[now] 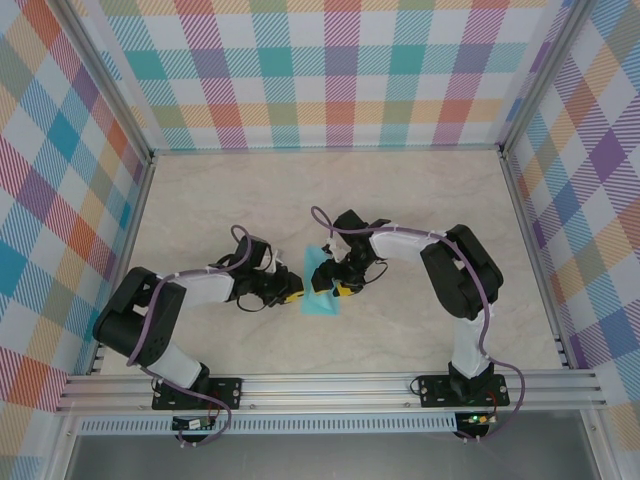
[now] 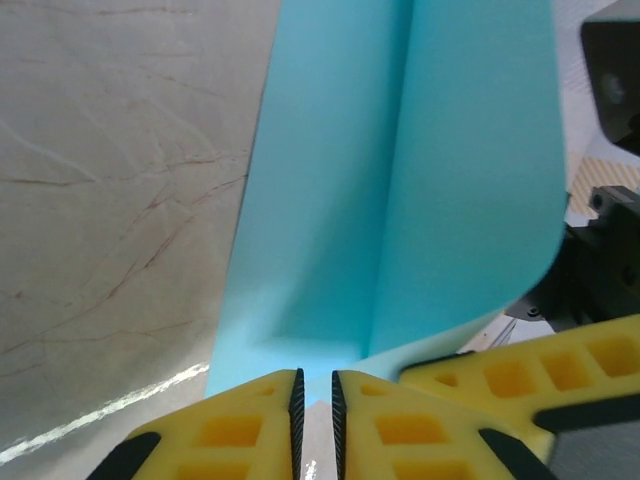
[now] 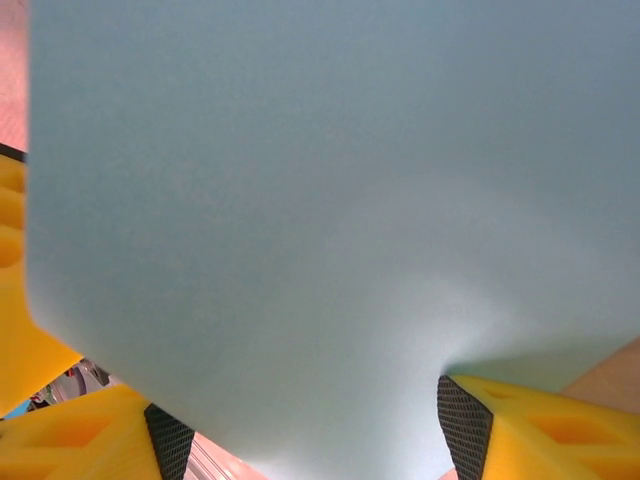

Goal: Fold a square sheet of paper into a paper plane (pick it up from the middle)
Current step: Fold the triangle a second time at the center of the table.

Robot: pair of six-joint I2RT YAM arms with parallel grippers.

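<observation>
Closing on the square sheet of paper (image 1: pixel 320 303) from 9 o'clock, the left gripper (image 1: pixel 298 294) is narrow; the right gripper (image 1: pixel 333 290), at 3 o'clock, is wide.

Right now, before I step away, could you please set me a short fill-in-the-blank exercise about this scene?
The thin creased paper sheet is ___ in colour. The beige tabletop beneath it has veining like ___. The left tool has its yellow fingers nearly ___ on the sheet's edge. The right tool has its fingers spread ___ than the left's.
Missing words: turquoise; marble; shut; wider.
</observation>
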